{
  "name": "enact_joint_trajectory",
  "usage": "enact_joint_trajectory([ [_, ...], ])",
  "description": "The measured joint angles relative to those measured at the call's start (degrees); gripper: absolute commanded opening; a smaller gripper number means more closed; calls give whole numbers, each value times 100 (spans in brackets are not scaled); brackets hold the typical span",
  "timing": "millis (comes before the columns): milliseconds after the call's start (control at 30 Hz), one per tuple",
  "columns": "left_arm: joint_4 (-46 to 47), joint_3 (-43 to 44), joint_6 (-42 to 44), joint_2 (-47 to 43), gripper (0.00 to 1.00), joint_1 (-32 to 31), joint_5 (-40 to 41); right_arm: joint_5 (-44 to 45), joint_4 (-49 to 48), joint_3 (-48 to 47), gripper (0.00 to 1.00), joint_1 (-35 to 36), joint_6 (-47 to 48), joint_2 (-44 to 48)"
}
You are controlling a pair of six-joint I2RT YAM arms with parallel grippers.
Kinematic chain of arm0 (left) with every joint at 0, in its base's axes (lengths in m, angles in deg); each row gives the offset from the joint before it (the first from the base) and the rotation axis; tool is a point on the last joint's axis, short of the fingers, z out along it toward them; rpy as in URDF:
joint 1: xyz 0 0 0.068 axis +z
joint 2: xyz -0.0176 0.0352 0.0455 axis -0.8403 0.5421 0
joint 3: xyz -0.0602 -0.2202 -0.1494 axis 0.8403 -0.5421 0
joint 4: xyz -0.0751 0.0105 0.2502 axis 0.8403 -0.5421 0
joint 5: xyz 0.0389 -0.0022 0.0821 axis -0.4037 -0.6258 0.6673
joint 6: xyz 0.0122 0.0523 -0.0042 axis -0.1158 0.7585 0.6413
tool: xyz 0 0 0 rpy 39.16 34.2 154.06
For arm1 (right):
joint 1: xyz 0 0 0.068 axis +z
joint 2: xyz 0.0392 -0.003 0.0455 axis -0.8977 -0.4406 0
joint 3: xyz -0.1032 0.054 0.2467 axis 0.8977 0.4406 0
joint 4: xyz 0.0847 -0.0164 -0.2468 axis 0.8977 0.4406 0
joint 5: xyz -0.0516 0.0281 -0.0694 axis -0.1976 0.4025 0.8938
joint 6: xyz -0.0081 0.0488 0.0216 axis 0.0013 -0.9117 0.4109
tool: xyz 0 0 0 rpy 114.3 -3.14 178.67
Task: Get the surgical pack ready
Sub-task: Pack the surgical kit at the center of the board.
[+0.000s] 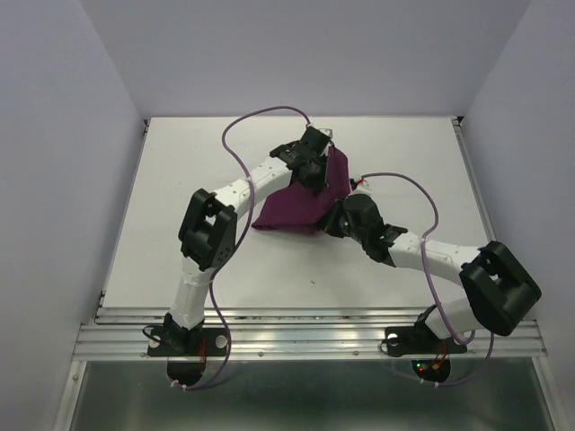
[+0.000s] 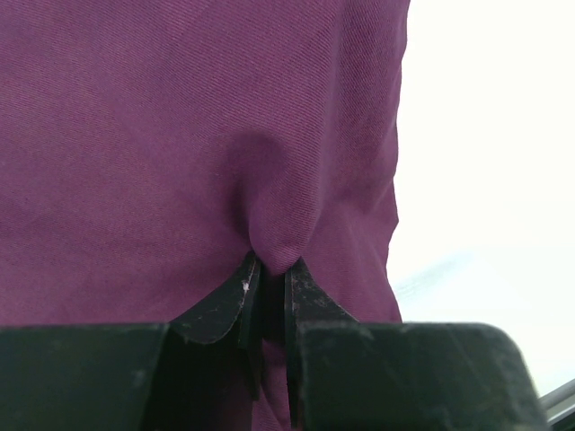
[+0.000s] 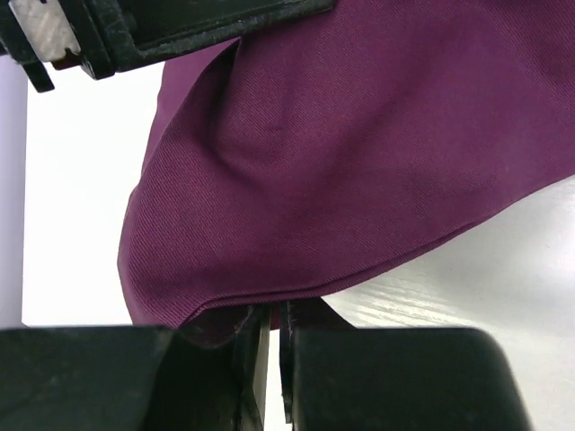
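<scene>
My left gripper (image 2: 272, 272) is pinched tight on a pucker of the purple cloth (image 2: 135, 135) lying just ahead on the bench (image 2: 485, 135), while my right gripper (image 3: 269, 316) is nearly closed on its hem.

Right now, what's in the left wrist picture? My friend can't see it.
A purple cloth fills most of the picture, a small fold pinched by the left end effector at the bottom. White table shows on the right.

Bright, even light from above. The white tabletop (image 2: 485, 135) blows out to glare in both wrist views. The cloth wrap (image 2: 180, 135) shows a sharp weave and only soft shadows.
</scene>
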Motion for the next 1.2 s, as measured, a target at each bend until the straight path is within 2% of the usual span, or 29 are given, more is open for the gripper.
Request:
enact_joint_trajectory([
  [67,26,-24,4,-9,0,15,9,2,-72,0,6,0,-11,-52],
  [167,50,-33,4,-9,0,37,17,24,-151,0,28,0,-33,-107],
  [300,35,-44,57,-9,0,42,46,20,-138,-33,31,0,2,-225],
  [433,42,-52,57,-9,0,42,35,138,79,-2,46,0,44,-11],
  [700,22,-37,37,-9,0,42,26,468,1049,111,55,-168,457,1373],
  [733,22,-37,37,-9,0,42,26,511,1154,122,54,-208,479,1486],
  [800,22,-37,37,-9,0,42,26,557,1311,170,42,-299,518,1681],
  [833,22,-37,37,-9,0,42,26,555,1401,179,21,-389,509,1751],
  [933,22,-37,37,-9,0,42,24,393,1429,157,1,-901,492,1604],
  [1033,22,-37,37,-9,0,42,15,144,1392,74,1,-1357,503,999],
  [1200,22,-37,37,-9,0,42,9,-393,1132,-448,1,-1467,590,-348],
])
